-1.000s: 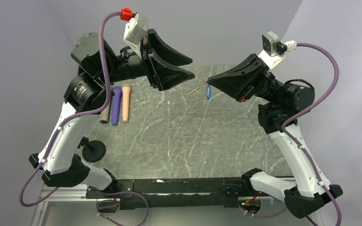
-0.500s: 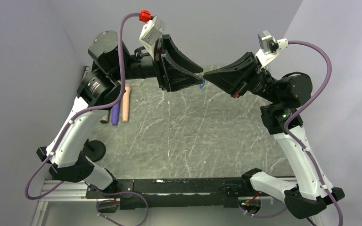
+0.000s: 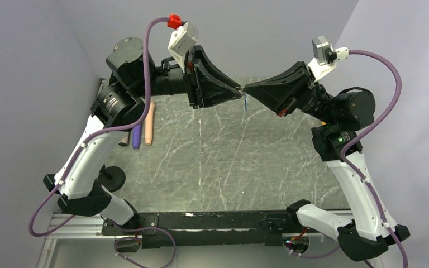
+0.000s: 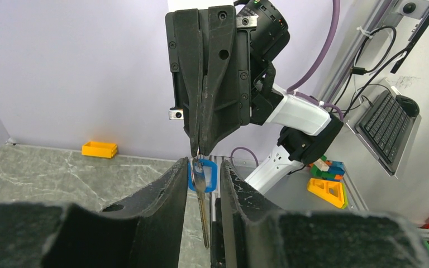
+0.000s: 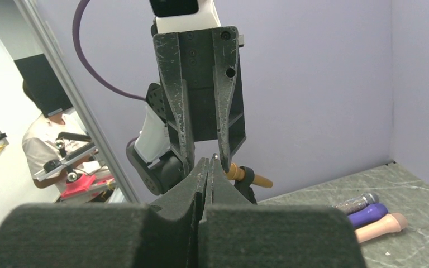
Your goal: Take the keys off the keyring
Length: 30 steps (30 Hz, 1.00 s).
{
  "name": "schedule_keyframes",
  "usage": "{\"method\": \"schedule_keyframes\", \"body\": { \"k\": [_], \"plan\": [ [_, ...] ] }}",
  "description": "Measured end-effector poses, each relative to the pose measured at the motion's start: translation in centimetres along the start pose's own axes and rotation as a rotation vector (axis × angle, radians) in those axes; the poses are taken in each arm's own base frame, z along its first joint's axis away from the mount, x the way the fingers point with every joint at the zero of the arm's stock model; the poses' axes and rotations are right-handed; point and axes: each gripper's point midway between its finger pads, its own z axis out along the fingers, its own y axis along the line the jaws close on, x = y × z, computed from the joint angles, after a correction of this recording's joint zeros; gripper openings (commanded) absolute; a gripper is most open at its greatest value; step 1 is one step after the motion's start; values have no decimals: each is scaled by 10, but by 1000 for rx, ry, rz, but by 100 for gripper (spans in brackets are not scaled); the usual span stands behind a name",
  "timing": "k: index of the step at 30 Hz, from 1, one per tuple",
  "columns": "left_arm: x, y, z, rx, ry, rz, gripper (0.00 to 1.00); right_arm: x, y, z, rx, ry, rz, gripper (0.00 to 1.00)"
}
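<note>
My right gripper (image 3: 247, 89) is shut on the small metal keyring (image 4: 197, 153) and holds it high above the table. A silvery key (image 4: 202, 206) and a bright-blue tag (image 4: 211, 175) hang straight down from the ring. In the top view the blue tag (image 3: 245, 103) shows just below the two grippers' tips. My left gripper (image 3: 236, 90) faces the right one tip to tip. Its jaws stand open on either side of the hanging key (image 4: 204, 166), with a gap on both sides. In the right wrist view my shut right gripper (image 5: 210, 162) points between the left gripper's spread fingers (image 5: 227, 148).
Brown, purple and peach cylinders (image 3: 139, 129) lie at the table's left back, also in the right wrist view (image 5: 371, 215). A black round base (image 3: 110, 178) stands at the near left. A yellow block (image 4: 99, 149) sits by the right wall.
My left arm has moved slightly right until its open fingers straddle the key under the right gripper's tip. The right gripper stayed at about the same height, and the key now hangs straight down.
</note>
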Motion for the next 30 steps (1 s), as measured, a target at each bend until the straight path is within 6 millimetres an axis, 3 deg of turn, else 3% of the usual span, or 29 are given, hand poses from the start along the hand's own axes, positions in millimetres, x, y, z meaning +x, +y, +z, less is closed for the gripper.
{"method": "schedule_keyframes", "body": {
  "k": [11,17,22,23,24,26,28,30],
  "plan": [
    [1,-5,5,12,1,-3,26,-3,4,0,-6,-5,-8,0],
    [4,-3,10,9,5,-9,0,-5,8,-2,-11,-8,-13,0],
    [4,-3,12,8,5,-12,0,-5,10,-2,-13,-10,-17,0],
    [4,-3,12,7,5,-12,0,-5,10,-2,-14,-11,-17,6],
    [4,-3,12,7,4,-12,0,-5,10,-2,-13,-10,-15,19],
    [4,-2,12,0,4,-9,0,-5,10,-2,-13,-11,-9,53],
    [5,4,12,-28,5,4,0,-6,13,-3,-16,-12,2,69],
    [7,6,12,-41,11,0,0,-7,17,-5,-16,-15,-5,79]
  ]
}}
